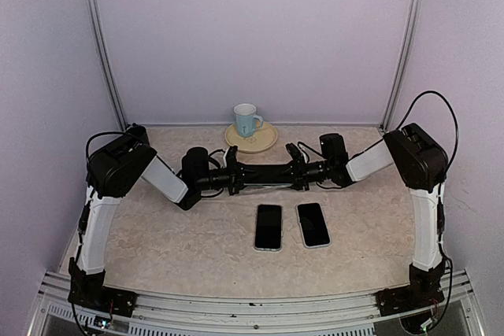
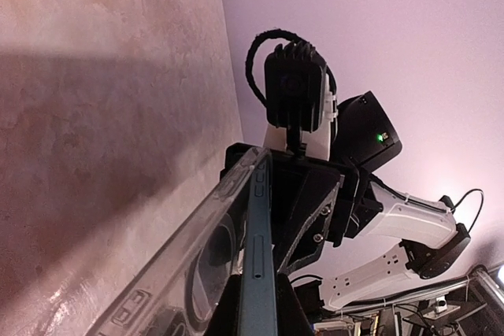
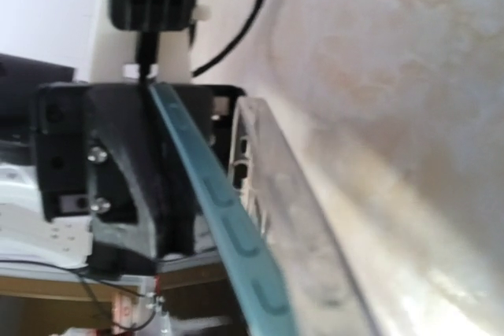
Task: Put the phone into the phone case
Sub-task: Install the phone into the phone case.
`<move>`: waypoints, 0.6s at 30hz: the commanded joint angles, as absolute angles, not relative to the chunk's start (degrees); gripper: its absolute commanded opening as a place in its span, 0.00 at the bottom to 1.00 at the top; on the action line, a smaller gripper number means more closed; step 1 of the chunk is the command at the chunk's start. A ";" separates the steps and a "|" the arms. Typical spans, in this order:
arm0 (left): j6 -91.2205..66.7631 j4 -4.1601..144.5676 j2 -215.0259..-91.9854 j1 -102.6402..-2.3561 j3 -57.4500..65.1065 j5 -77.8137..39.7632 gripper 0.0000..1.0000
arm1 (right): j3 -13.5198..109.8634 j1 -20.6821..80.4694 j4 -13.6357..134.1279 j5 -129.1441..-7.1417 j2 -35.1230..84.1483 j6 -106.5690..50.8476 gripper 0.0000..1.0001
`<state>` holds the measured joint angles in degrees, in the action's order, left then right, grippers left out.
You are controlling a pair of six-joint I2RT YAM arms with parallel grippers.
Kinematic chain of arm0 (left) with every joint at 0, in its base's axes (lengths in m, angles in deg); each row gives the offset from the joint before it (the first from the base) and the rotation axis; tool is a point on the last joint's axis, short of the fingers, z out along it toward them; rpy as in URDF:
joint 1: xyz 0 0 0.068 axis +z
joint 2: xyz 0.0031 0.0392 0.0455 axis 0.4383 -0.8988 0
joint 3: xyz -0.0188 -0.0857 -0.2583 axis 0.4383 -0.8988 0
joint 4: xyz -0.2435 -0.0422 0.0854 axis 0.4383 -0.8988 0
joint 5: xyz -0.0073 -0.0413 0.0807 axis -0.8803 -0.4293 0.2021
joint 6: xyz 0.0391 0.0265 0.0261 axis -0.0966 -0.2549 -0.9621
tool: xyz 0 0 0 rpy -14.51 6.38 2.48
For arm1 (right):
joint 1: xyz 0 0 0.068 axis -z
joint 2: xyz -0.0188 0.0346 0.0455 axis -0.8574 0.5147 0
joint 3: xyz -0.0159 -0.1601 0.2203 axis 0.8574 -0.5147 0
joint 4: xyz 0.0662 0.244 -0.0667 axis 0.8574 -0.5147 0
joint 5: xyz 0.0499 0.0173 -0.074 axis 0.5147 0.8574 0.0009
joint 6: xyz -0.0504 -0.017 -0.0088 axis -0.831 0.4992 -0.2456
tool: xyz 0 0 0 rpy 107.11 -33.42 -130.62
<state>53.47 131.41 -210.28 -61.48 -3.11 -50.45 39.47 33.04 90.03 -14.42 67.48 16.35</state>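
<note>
1. The phone (image 1: 266,171) hangs in the air above the middle of the table (image 1: 157,234), stretched lengthwise between the two arms
2. The left gripper (image 1: 236,175) is clenched on the left end of the phone; in the left wrist view the phone's blue edge (image 2: 258,273) runs down between its dark fingers
3. The clear case (image 2: 181,265) lies along one face of the phone, close to it at the far end and spread away from it at the near end
4. The right gripper (image 1: 298,171) sits around the opposite end of phone and case; I cannot tell whether its jaws press on them
5. Below, the left handset (image 1: 268,227) and the right handset (image 1: 313,224) lie flat, screens up, side by side and apart
6. At the back, a light blue cup (image 1: 246,120) stands on a yellow plate (image 1: 264,141)
</note>
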 commanded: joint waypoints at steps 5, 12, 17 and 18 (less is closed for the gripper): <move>54.50 132.98 -211.40 -62.11 -2.80 -51.33 0.00 | 38.85 30.97 103.84 -7.82 68.32 20.44 0.16; 54.52 133.48 -210.23 -61.31 -3.78 -51.72 0.03 | 38.16 31.38 105.76 -7.53 68.73 21.79 0.11; 54.55 133.44 -209.22 -60.77 -4.33 -51.98 0.12 | 37.24 31.76 107.27 -7.50 69.02 22.65 0.08; 54.58 133.41 -209.10 -60.66 -4.54 -51.93 0.13 | 37.02 31.77 107.64 -7.47 69.08 22.82 0.08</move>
